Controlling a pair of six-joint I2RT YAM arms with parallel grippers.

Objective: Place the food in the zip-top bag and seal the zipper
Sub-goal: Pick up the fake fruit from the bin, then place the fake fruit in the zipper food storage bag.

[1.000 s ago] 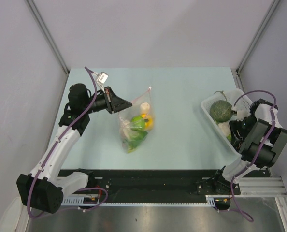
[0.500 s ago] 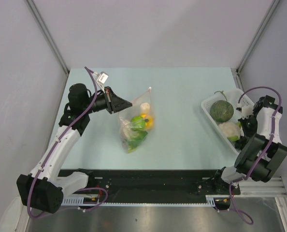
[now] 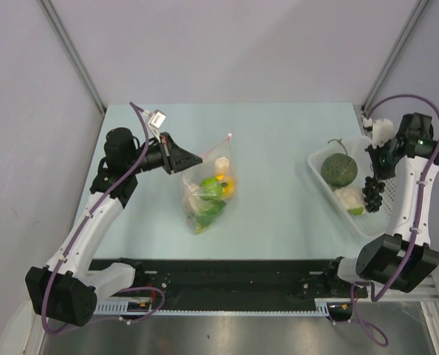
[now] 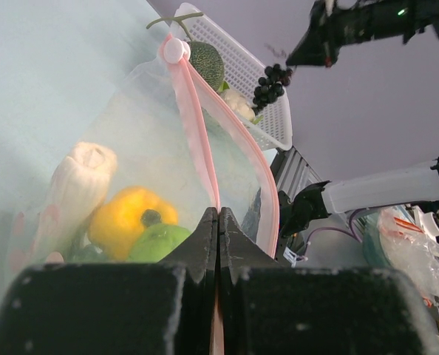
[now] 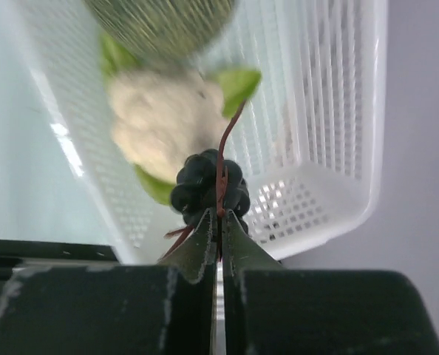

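White latticed basket (image 3: 314, 160) on pale table (image 3: 278, 140).

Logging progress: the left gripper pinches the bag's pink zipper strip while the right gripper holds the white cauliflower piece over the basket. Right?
Not quite: the right gripper holds the dark grape bunch by its stem, not the white piece, which lies in the basket; the right wrist view shows it. The left gripper does pinch the zipper strip.
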